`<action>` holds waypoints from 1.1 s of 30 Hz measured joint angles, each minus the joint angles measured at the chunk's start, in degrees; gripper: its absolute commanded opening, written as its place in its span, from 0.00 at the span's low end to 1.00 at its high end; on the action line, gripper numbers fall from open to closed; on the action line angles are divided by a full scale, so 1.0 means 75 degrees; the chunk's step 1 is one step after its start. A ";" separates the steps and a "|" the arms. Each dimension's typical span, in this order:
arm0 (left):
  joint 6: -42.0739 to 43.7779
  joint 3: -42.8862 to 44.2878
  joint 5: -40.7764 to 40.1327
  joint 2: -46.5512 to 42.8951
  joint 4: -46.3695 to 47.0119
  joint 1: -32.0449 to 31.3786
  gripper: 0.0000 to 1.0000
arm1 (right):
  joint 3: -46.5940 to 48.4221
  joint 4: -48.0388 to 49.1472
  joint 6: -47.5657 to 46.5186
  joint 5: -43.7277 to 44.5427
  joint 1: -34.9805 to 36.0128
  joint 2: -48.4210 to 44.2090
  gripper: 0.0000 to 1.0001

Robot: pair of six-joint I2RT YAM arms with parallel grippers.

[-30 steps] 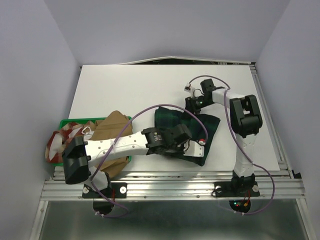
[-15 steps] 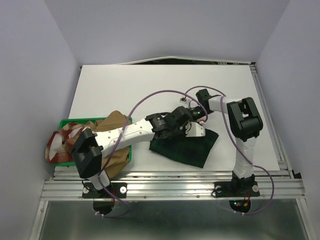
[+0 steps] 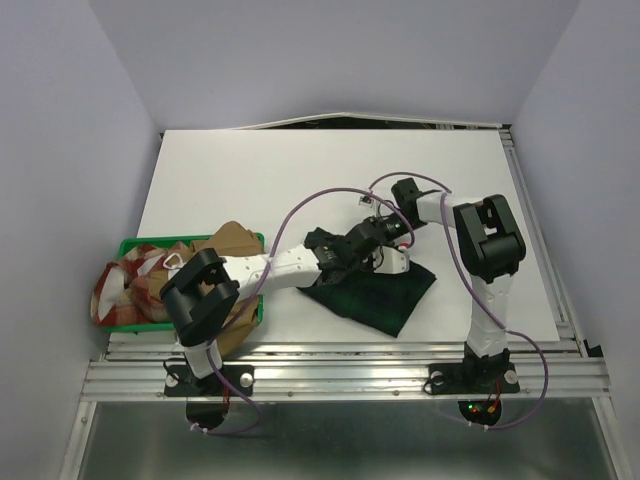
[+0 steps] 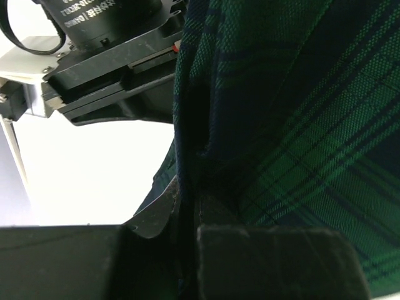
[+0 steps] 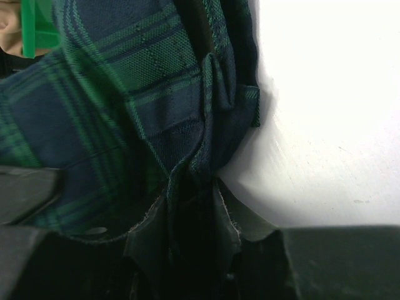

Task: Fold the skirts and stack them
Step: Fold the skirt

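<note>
When you look down from the top camera, the tartan skirt [image 3: 385,300] lies on the counter [image 3: 250,170], a bit right of the middle and closer to the near edge. The left gripper [image 3: 386,258] and right gripper [image 3: 388,225] are both at its far edge, just beside each other. Over by the near left corner the tan skirt [image 3: 228,245] and the red-and-cream checked skirt [image 3: 125,285] are heaped in and over the green tray [image 3: 140,243]. Left wrist cam: the fingers are pinched together on a fold of the tartan, cloth fills the right side, and the other gripper's black body sits close by up top. Right wrist cam: jaws partly open around a bunched bit of tartan hem, bare white counter off to the right, a sliver of green tray top left.
</note>
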 measured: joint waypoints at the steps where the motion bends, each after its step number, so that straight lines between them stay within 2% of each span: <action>1: 0.0032 -0.0087 -0.0064 0.0038 0.0181 -0.0003 0.00 | 0.0009 -0.0012 0.0006 -0.0012 0.0000 0.0000 0.39; 6: 0.0119 -0.0376 -0.0277 0.0347 0.1023 0.0003 0.02 | 0.0265 -0.0122 0.0114 0.0157 0.0009 0.0023 0.45; 10: 0.0146 -0.0382 -0.0364 0.0670 0.1568 0.0000 0.06 | 0.0848 -0.0204 0.0356 0.0522 0.0029 0.0254 0.53; 13: 0.0219 -0.0443 -0.0417 0.0784 0.1827 0.0000 0.11 | 0.1411 -0.0204 0.0784 0.0708 0.0029 0.0493 0.61; 17: 0.0495 -0.0568 -0.0297 0.0965 0.2162 -0.0012 0.15 | 0.1993 -0.0198 0.1486 0.0638 -0.0061 0.0901 0.65; 18: 0.0554 -0.0603 -0.0274 0.0973 0.2203 -0.0012 0.16 | 0.2072 -0.0201 0.1649 0.0595 -0.0099 0.0985 0.66; 20: 0.0694 -0.0647 -0.0239 0.0973 0.2247 -0.0012 0.25 | 0.2189 -0.0201 0.1880 0.0527 -0.0198 0.1087 0.68; 21: 0.0752 -0.0656 -0.0224 0.0976 0.2261 -0.0012 0.33 | 0.2279 -0.0204 0.1990 0.0504 -0.0306 0.1119 0.69; 24: 0.0903 -0.0650 -0.0166 0.0973 0.2259 -0.0012 0.42 | 0.2559 -0.0187 0.2189 0.0624 -0.0530 0.1119 0.73; 29: 0.0874 -0.0256 -0.0023 0.0970 0.1644 -0.0003 0.43 | 0.2815 -0.0172 0.2410 0.0775 -0.1005 0.1119 0.74; 33: 0.0472 0.0574 0.0128 0.0816 0.0743 0.0058 0.53 | 0.2926 -0.0175 0.2530 0.0848 -0.1419 0.1116 0.74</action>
